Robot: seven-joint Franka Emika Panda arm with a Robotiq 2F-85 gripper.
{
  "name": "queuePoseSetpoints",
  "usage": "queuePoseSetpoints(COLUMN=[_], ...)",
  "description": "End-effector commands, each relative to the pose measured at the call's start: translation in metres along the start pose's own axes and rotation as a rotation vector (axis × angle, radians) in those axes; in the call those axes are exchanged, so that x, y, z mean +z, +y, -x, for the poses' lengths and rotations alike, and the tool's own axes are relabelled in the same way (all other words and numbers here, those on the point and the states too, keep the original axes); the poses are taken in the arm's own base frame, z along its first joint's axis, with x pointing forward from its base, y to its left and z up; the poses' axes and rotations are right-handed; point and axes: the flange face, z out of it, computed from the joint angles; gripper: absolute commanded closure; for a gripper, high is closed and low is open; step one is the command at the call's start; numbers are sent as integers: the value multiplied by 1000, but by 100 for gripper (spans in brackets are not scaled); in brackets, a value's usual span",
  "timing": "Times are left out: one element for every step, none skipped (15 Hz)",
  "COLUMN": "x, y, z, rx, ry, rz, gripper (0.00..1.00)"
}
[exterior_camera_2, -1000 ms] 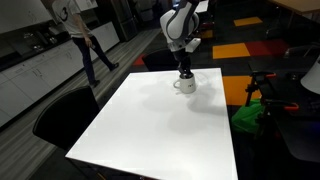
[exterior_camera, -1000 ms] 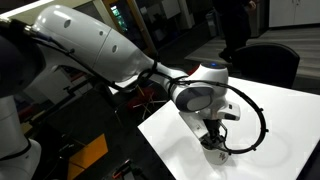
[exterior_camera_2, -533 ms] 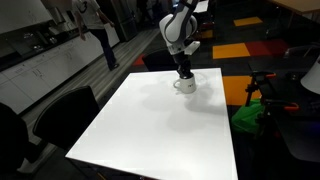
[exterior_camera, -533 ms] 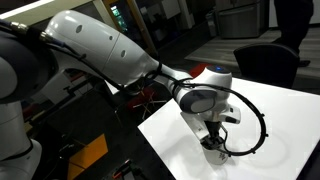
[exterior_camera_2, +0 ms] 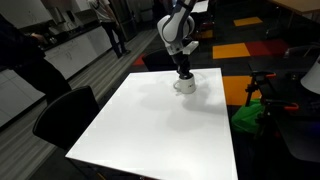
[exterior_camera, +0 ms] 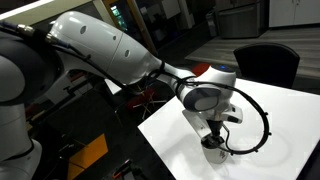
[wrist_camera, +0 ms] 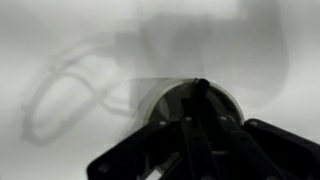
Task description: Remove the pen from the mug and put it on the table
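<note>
The pale mug (exterior_camera_2: 185, 85) stands near the far edge of the white table (exterior_camera_2: 160, 130); it also shows in an exterior view (exterior_camera: 213, 151) and as a round rim in the wrist view (wrist_camera: 150, 100). My gripper (exterior_camera_2: 183, 74) points straight down into the mug, fingers inside its mouth (exterior_camera: 213, 140). In the wrist view the two dark fingers (wrist_camera: 205, 125) sit close together with the dark pen (wrist_camera: 200, 90) standing up between them. The pen is hidden by the gripper in both exterior views.
My black cable (exterior_camera: 262, 125) loops over the table beside the mug. A black chair (exterior_camera: 265, 62) stands past the table, another (exterior_camera_2: 60, 115) at the near left corner. A green object (exterior_camera_2: 248, 115) and stands are at the right. People walk in the background.
My arm and gripper stay over the mug with only a slight shift. People in the background have walked on.
</note>
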Motion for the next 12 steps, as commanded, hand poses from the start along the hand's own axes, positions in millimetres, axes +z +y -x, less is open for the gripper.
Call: queuePoseSetpoints(x=[-19, -25, -31, -37, -46, -53, -64, -74, -86, -95, -104, -111], y=[-3, -6, -8, -11, -15, -18, -22, -26, -31, -36, -44, -53], z=[5, 10, 15, 20, 26, 32, 40, 47, 55, 62, 69, 74], rx=[52, 53, 57, 49, 42, 32, 23, 14, 17, 18, 12, -2], ry=[-5, -4, -4, -6, -11, -13, -15, -12, 7, 27, 52, 82], rz=[8, 12, 18, 18, 23, 27, 39, 49, 78, 103, 132, 160], gripper=[97, 97, 97, 97, 97, 97, 97, 97, 97, 97, 97, 97])
